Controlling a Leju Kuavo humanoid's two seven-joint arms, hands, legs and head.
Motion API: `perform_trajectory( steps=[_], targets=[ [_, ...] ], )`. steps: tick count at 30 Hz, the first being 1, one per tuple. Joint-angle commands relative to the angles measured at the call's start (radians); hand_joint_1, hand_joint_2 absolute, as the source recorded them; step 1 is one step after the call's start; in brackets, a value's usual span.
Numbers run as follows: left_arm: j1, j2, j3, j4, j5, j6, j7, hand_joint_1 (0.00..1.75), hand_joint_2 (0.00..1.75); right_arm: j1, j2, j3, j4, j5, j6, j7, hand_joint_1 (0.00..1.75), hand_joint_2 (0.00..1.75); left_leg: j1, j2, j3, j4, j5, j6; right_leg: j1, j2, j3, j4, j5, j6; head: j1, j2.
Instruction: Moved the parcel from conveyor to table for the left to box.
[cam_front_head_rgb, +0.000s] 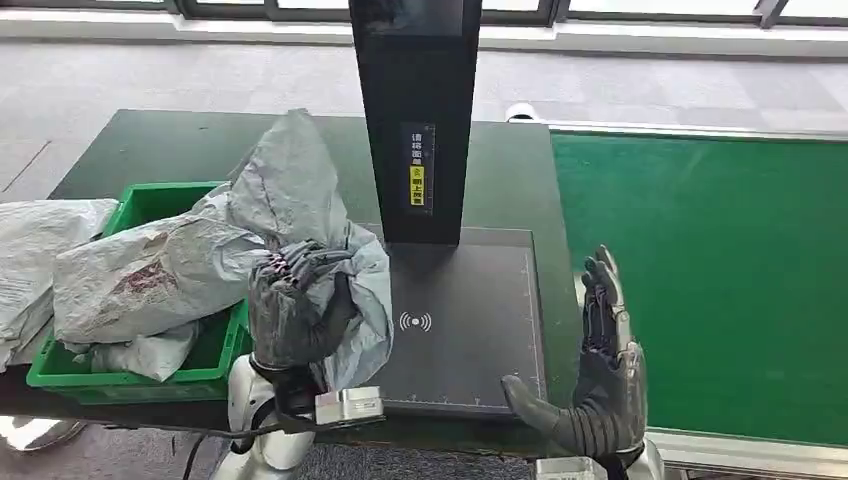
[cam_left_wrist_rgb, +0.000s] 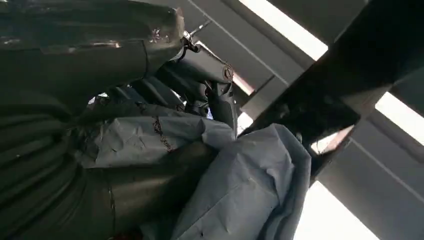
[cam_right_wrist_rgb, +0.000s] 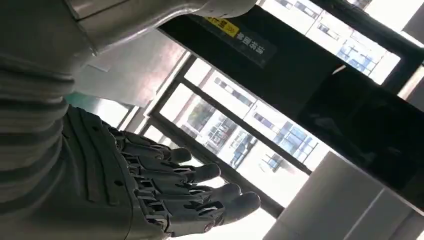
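Left hand (cam_front_head_rgb: 292, 312) grips the grey parcel (cam_front_head_rgb: 300, 200), held upright just right of the bin (cam_front_head_rgb: 150, 200). Bin's to its left, already stuffed. Right hand (cam_front_head_rgb: 600, 370) hangs apart, holding nothing.

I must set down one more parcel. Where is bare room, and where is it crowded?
Bare: the scanner pad between the left hand and right hand, in front of the black post; also the green conveyor. Crowded: the green bin, heaped with bags, and the grey parcel the left hand holds.
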Motion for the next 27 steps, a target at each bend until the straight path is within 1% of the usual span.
perform_trajectory(
  steps=[1, 4, 6, 8, 9, 11, 15, 16, 17, 18, 19, 20, 22, 23, 25, 27],
  targets=[
    [0.061, -0.036, 0.062, -0.103, 0.043, 0.017, -0.035, 1.75, 1.75, -0.023, 0.019, -0.071, 0.012, 0.006, 0.002, -0.003, 0.00, 1.75, 0.000, 0.001, 0.001, -0.001, 0.000, 0.000, 0.001, 0.001, 0.001, -0.002, 0.001, 0.000, 0.000, 0.000],
    [0.027, -0.009, 0.083, -0.134, 0.130, 0.094, -0.086, 1.75, 1.75, -0.023, 0.025, -0.068, 0.015, 0.013, -0.009, -0.003, 0.00, 1.75, 0.001, 0.000, 0.000, 0.000, 0.000, 0.000, 0.001, 0.000, 0.001, -0.001, 0.001, 0.000, 0.000, 0.000],
    [-0.007, 0.008, 0.138, -0.158, 0.196, 0.091, -0.092, 1.75, 1.75, -0.023, 0.018, -0.055, 0.026, 0.013, -0.018, -0.002, 0.00, 1.75, 0.000, 0.001, 0.001, -0.001, 0.000, 0.000, 0.000, 0.001, 0.000, -0.001, 0.001, -0.001, 0.000, 0.000],
    [-0.057, 0.010, 0.211, -0.111, 0.205, 0.053, -0.031, 1.75, 1.75, -0.022, 0.008, -0.042, 0.041, 0.013, -0.029, -0.002, 0.00, 1.75, 0.001, 0.001, 0.001, -0.001, 0.001, 0.000, 0.001, 0.001, 0.001, -0.001, 0.001, -0.001, 0.000, 0.000],
    [-0.092, 0.014, 0.258, -0.069, 0.219, 0.029, -0.030, 1.75, 1.75, -0.023, 0.001, -0.033, 0.052, 0.013, -0.037, -0.002, 0.00, 1.75, 0.001, 0.001, 0.001, -0.002, 0.001, 0.000, 0.001, 0.001, 0.001, -0.002, 0.002, -0.001, 0.000, 0.000],
    [-0.105, 0.012, 0.279, -0.046, 0.230, 0.018, -0.050, 1.75, 1.75, -0.023, -0.001, -0.031, 0.057, 0.012, -0.041, -0.002, 0.00, 1.75, 0.001, -0.001, 0.002, -0.003, 0.002, 0.000, 0.001, -0.001, 0.002, -0.003, 0.002, -0.001, 0.000, 0.000],
    [-0.098, -0.001, 0.280, -0.046, 0.226, 0.019, -0.059, 1.75, 1.75, -0.023, -0.002, -0.031, 0.056, 0.010, -0.044, -0.003, 0.00, 1.75, 0.001, 0.001, 0.002, -0.003, 0.002, 0.000, 0.002, 0.000, 0.002, -0.003, 0.002, -0.001, 0.000, 0.000],
    [-0.096, 0.002, 0.280, -0.033, 0.186, -0.003, -0.013, 1.75, 1.75, -0.022, -0.003, -0.030, 0.054, 0.009, -0.047, -0.003, 0.00, 1.75, 0.000, 0.000, 0.002, -0.002, 0.001, 0.000, 0.001, -0.001, 0.002, -0.002, 0.001, -0.001, 0.000, 0.000],
    [-0.133, 0.020, 0.297, 0.015, 0.212, -0.072, 0.043, 1.75, 1.75, -0.018, -0.009, -0.027, 0.054, 0.007, -0.050, -0.003, 0.00, 1.75, 0.001, 0.000, 0.002, -0.002, 0.002, 0.000, 0.001, -0.001, 0.002, -0.003, 0.002, -0.001, 0.000, 0.000],
    [-0.174, 0.032, 0.336, 0.087, 0.232, -0.090, 0.053, 1.75, 1.75, -0.018, -0.013, -0.025, 0.058, 0.003, -0.049, -0.004, 0.00, 1.75, 0.000, -0.001, 0.002, -0.002, 0.002, 0.000, 0.001, -0.002, 0.002, -0.002, 0.001, -0.001, 0.000, 0.000],
    [-0.222, 0.046, 0.376, 0.176, 0.194, -0.092, 0.069, 1.75, 1.75, -0.017, -0.015, -0.024, 0.062, 0.000, -0.050, -0.008, 0.00, 1.75, 0.001, -0.001, 0.003, -0.003, 0.002, 0.000, 0.001, -0.002, 0.003, -0.003, 0.002, -0.001, 0.000, 0.000],
    [-0.284, 0.058, 0.429, 0.292, 0.168, -0.084, 0.077, 1.75, 1.75, -0.016, -0.018, -0.023, 0.065, -0.003, -0.049, -0.013, 0.00, 1.75, 0.000, -0.003, 0.003, -0.003, 0.002, 0.000, 0.000, -0.003, 0.003, -0.003, 0.001, -0.001, 0.000, 0.000],
    [-0.363, 0.087, 0.480, 0.457, 0.116, -0.067, 0.100, 1.75, 1.75, -0.015, -0.019, -0.023, 0.068, -0.002, -0.046, -0.019, 0.00, 1.75, 0.000, -0.005, 0.004, -0.004, 0.004, -0.001, 0.000, -0.005, 0.005, -0.004, 0.002, -0.001, 0.000, 0.000],
    [-0.399, 0.104, 0.503, 0.549, 0.057, -0.024, 0.116, 1.75, 1.75, -0.015, -0.022, -0.021, 0.069, -0.002, -0.044, -0.022, 0.00, 1.75, 0.000, -0.004, 0.004, -0.006, 0.005, -0.001, 0.000, -0.004, 0.005, -0.005, 0.003, -0.001, 0.000, 0.000],
    [-0.430, 0.115, 0.531, 0.636, 0.044, -0.028, 0.132, 1.75, 1.75, -0.014, -0.024, -0.021, 0.073, -0.003, -0.045, -0.025, 0.00, 1.75, 0.000, -0.003, 0.004, -0.005, 0.005, -0.001, 0.001, -0.003, 0.004, -0.004, 0.003, -0.002, 0.000, 0.000],
    [-0.464, 0.133, 0.529, 0.733, -0.086, 0.032, 0.200, 1.75, 1.75, -0.007, -0.028, -0.019, 0.074, -0.004, -0.045, -0.029, 0.00, 1.75, 0.000, -0.002, 0.004, -0.002, 0.003, -0.002, 0.001, -0.002, 0.003, -0.002, 0.002, -0.002, 0.000, 0.000]
  ],
)
